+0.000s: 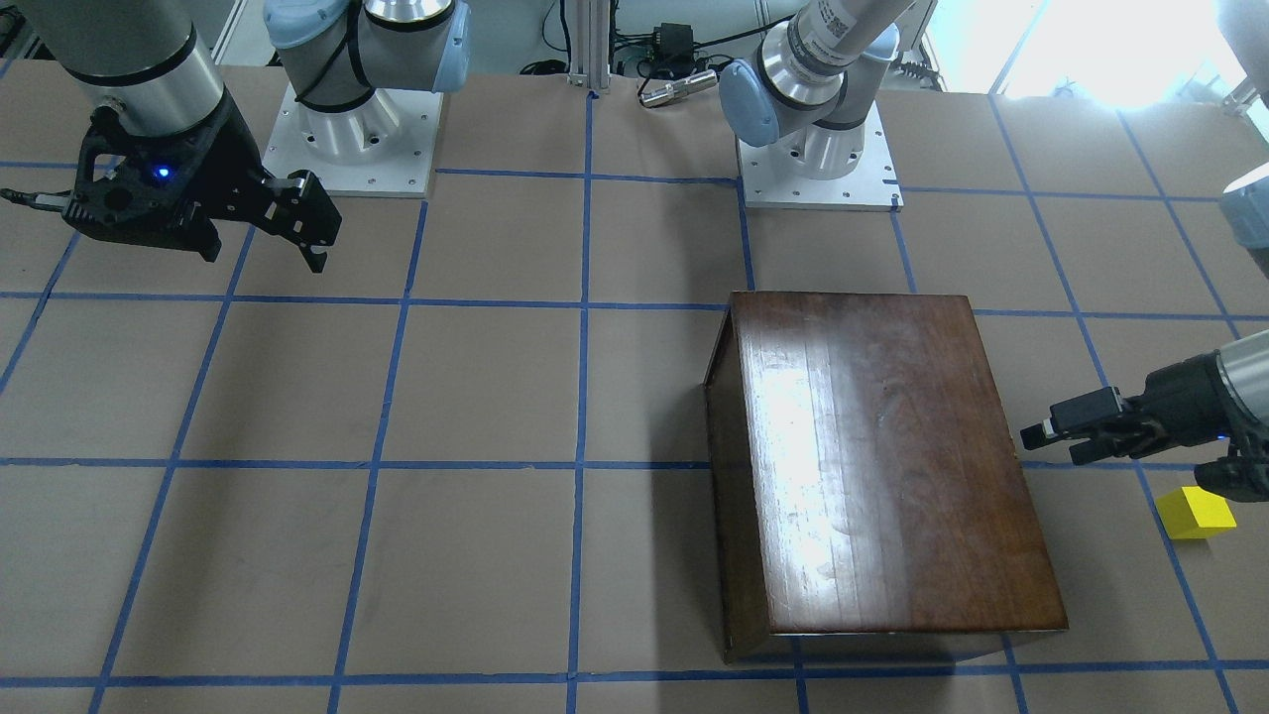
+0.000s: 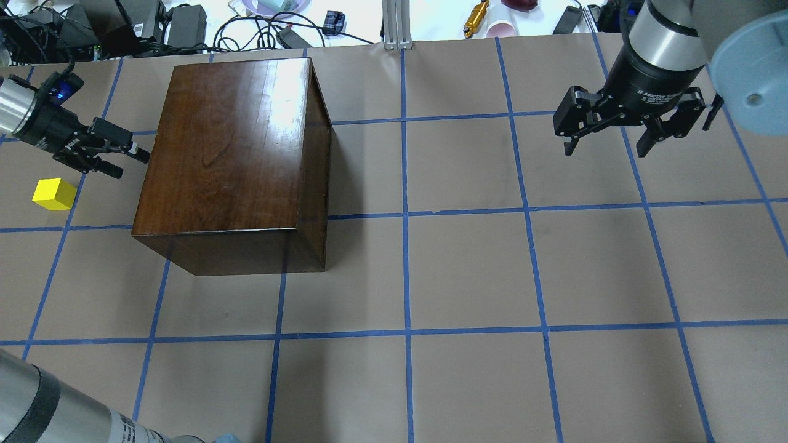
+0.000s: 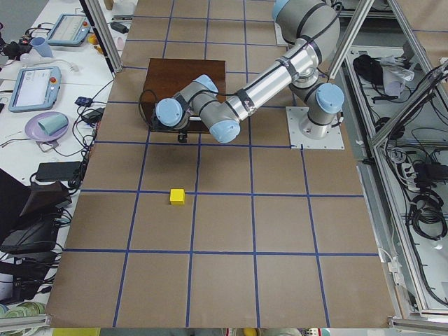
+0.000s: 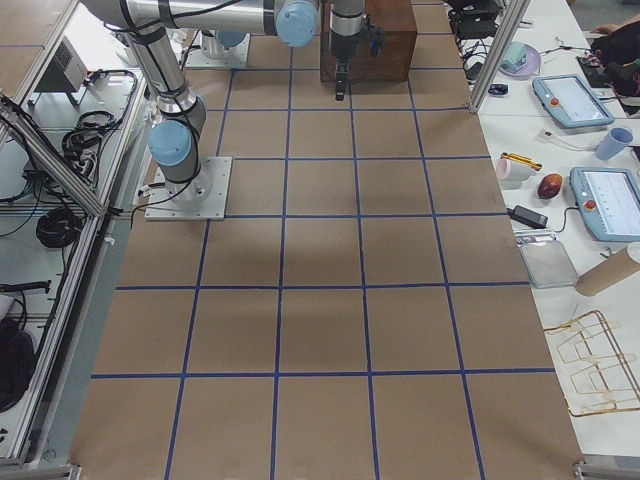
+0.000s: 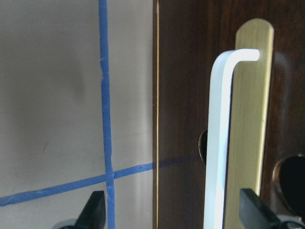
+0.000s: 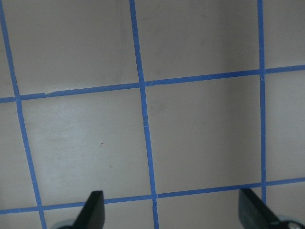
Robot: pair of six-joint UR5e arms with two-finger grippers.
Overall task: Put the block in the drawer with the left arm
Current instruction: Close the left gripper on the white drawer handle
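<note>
The yellow block (image 2: pixel 54 194) lies on the table to the left of the dark-brown wooden box (image 2: pixel 228 141); it also shows in the front view (image 1: pixel 1195 513) and the left side view (image 3: pixel 177 197). The drawer is shut. Its dark front panel (image 5: pixel 186 119) with a white handle (image 5: pixel 219 143) on a brass plate fills the right half of the left wrist view. My left gripper (image 2: pixel 126 163) is open and empty. It points at the box's left face, close to it, with the block behind and beside it. My right gripper (image 2: pixel 606 144) is open and empty, high over the far right of the table.
The table is brown paper with a blue tape grid (image 2: pixel 403 215). Cables, chargers and cups (image 2: pixel 184 18) crowd the far edge behind the box. The arm bases (image 1: pixel 347 129) stand at the robot's side.
</note>
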